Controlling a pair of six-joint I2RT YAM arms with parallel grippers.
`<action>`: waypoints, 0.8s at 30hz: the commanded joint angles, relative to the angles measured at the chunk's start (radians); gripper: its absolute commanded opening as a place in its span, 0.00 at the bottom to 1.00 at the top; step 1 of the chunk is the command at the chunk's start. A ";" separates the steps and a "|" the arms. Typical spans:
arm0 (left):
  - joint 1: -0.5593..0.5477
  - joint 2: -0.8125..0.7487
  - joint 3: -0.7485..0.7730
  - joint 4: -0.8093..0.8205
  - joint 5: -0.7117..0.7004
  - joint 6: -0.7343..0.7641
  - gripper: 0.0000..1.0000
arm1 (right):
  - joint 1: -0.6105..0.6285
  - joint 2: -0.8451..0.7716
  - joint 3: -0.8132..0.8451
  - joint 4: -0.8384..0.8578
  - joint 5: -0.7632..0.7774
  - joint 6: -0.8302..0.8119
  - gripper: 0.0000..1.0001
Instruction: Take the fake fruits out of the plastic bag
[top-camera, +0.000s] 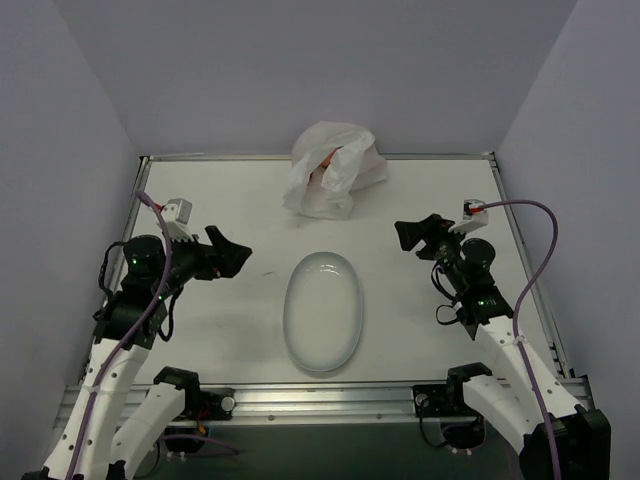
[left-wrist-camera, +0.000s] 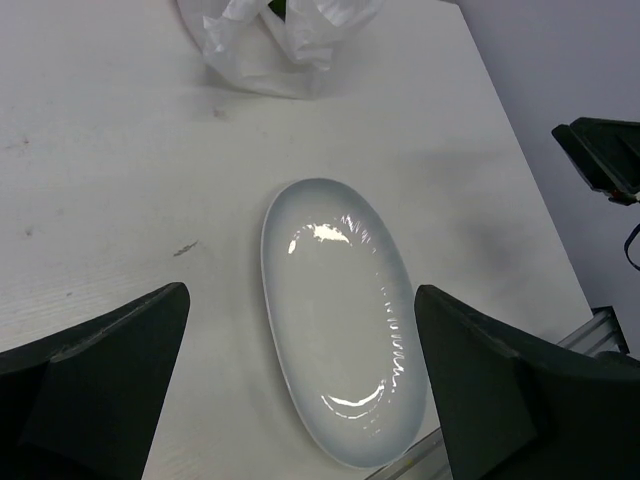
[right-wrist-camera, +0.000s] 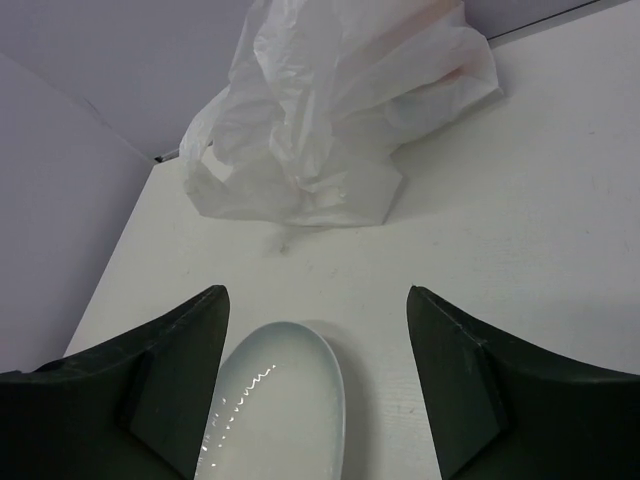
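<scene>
Plastic bag beyond plate, near far counter edge; fake fruits inside (only reddish tint and a bit of green show). Left hand, right hand flank plate, fingers apart, empty. Risk: thin film slips or drags, fruits roll off.

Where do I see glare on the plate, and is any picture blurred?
Left wrist view: bright glare patches on the plate, at its far end and near rim. Right wrist view: a wavy reflection on the plate, the bag sharp. Top view: even light, no blur.
</scene>
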 joint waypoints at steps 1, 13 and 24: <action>0.003 0.027 -0.003 0.117 -0.004 -0.054 0.94 | 0.008 -0.022 0.000 0.027 -0.016 0.004 0.66; -0.006 0.248 -0.003 0.309 -0.072 -0.135 0.94 | 0.007 -0.026 0.004 0.021 -0.036 0.015 0.00; -0.188 0.628 0.102 0.567 -0.374 -0.040 0.88 | 0.010 -0.019 0.001 0.032 -0.062 0.019 0.00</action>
